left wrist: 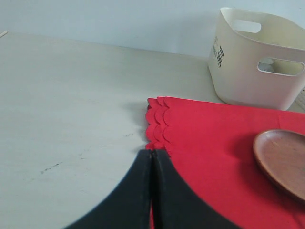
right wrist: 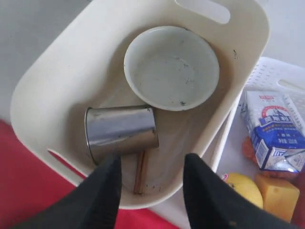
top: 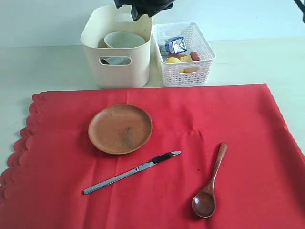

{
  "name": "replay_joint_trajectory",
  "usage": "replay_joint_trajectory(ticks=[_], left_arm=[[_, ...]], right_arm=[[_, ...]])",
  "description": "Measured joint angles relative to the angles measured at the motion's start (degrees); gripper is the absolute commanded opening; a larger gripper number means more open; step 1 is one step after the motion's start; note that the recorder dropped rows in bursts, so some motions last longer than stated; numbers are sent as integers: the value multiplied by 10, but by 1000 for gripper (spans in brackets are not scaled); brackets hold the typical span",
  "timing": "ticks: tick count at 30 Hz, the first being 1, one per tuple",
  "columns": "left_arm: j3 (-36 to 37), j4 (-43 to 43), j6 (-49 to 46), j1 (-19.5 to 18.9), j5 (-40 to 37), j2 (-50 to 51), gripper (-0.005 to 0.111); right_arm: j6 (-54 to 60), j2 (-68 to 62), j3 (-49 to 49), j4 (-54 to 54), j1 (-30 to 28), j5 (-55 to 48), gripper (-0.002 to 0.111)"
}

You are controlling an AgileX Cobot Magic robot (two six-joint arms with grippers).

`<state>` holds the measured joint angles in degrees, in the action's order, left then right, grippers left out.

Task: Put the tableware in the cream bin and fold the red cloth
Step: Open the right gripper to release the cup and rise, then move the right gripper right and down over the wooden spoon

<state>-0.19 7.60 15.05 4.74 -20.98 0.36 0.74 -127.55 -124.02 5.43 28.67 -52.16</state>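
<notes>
The cream bin [top: 116,62] stands behind the red cloth [top: 238,143]. In the right wrist view it holds the white bowl [right wrist: 171,67], the steel cup [right wrist: 121,131] lying on its side, and the chopsticks [right wrist: 139,171]. My right gripper [right wrist: 152,162] hangs open over the bin with nothing between its fingers; it shows dark at the top of the exterior view [top: 142,8]. On the cloth lie the wooden plate [top: 120,128], the knife [top: 132,172] and the spoon [top: 210,183]. My left gripper [left wrist: 151,151] is shut over the cloth's scalloped edge [left wrist: 159,121].
A white lattice basket [top: 183,52] beside the bin holds a milk carton [right wrist: 271,129], a lemon [right wrist: 243,188] and cheese [right wrist: 276,191]. Pale tabletop [left wrist: 71,105] lies beyond the cloth's scalloped side.
</notes>
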Motion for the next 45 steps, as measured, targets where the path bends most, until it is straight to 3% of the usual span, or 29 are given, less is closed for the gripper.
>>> replay_joint_trajectory(ticks=[22, 45], left_arm=[[0, 0, 0, 0, 0, 0, 0], [0, 0, 0, 0, 0, 0, 0]], right_arm=[[1, 53, 0, -10, 0, -171, 42], [-7, 122, 29, -12, 0, -179, 42]])
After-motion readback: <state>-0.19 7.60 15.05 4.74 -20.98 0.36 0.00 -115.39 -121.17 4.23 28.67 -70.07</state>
